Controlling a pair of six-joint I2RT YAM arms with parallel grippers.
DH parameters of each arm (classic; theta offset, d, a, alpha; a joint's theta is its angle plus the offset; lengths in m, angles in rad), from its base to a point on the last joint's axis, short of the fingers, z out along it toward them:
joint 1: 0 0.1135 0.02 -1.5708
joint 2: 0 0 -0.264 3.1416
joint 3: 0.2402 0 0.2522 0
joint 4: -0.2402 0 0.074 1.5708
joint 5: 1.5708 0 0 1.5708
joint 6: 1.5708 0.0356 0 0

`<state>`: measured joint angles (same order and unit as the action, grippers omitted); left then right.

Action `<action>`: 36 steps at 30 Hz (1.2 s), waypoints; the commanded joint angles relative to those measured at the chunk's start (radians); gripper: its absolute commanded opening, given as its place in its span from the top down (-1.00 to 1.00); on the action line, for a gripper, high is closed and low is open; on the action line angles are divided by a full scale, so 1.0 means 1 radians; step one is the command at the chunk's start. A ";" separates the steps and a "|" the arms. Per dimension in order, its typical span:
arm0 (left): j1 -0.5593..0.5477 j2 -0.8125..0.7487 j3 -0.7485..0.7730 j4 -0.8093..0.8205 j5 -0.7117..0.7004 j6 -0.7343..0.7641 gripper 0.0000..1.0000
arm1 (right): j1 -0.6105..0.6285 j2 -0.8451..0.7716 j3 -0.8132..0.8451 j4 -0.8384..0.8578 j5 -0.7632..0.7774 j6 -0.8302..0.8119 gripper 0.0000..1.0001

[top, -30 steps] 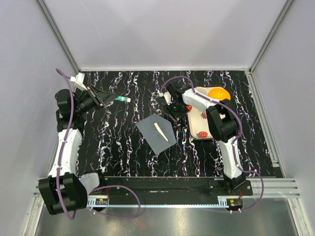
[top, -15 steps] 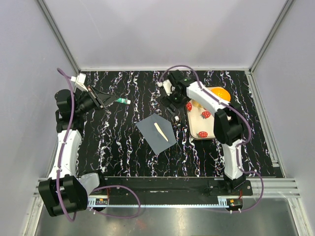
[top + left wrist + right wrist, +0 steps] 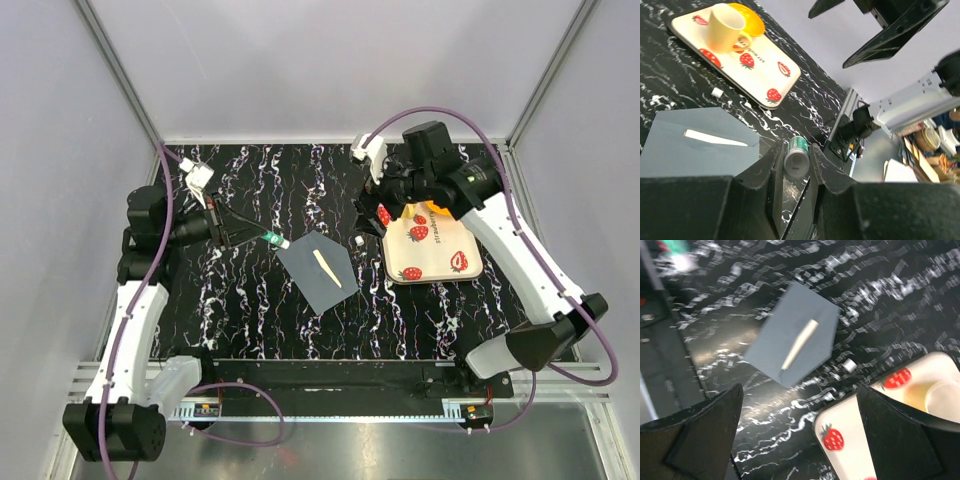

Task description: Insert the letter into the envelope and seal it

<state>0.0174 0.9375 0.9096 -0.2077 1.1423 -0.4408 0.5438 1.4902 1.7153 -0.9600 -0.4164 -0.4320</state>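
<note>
The dark slate-grey envelope [image 3: 318, 270] lies flat in the middle of the table. It also shows in the left wrist view [image 3: 690, 155] and the right wrist view [image 3: 785, 327]. Of the letter only a narrow tan sliver [image 3: 326, 267] shows on the envelope; the rest is hidden. My left gripper [image 3: 262, 237] is shut on a green-and-white glue stick [image 3: 797, 161], held just left of the envelope's far corner. My right gripper [image 3: 372, 215] is open and empty, raised above the table between the envelope and the tray, its fingers [image 3: 700, 435] wide apart.
A cream strawberry-printed tray [image 3: 445, 265] lies right of the envelope, with a cream cup [image 3: 727, 27] and an orange bowl [image 3: 752, 17] on it. A small white cap [image 3: 357, 241] lies on the table between envelope and tray. Grey walls enclose the table.
My left arm has swung the glue stick right, up to the envelope's far corner. My right arm has lifted away from the envelope and moved back, over the tray's left edge.
</note>
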 commanded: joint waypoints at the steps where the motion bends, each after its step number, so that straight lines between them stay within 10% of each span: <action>1: -0.065 -0.068 0.032 0.019 0.089 0.105 1.00 | 0.068 0.005 0.093 -0.101 -0.272 -0.050 -0.99; 10: -0.162 -0.250 -0.139 0.450 0.024 -0.048 1.00 | 0.245 0.110 0.217 -0.029 -0.318 0.190 -0.99; 21: -0.258 -0.247 -0.143 0.490 -0.003 -0.050 1.00 | 0.378 0.160 0.259 -0.046 -0.472 0.147 -0.94; 36: -0.297 -0.262 -0.150 0.493 -0.027 -0.047 1.00 | 0.404 0.180 0.244 -0.023 -0.460 0.179 0.25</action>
<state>-0.2764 0.6872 0.7628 0.2276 1.1587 -0.5034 0.9386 1.6794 1.9366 -1.0138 -0.8528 -0.2813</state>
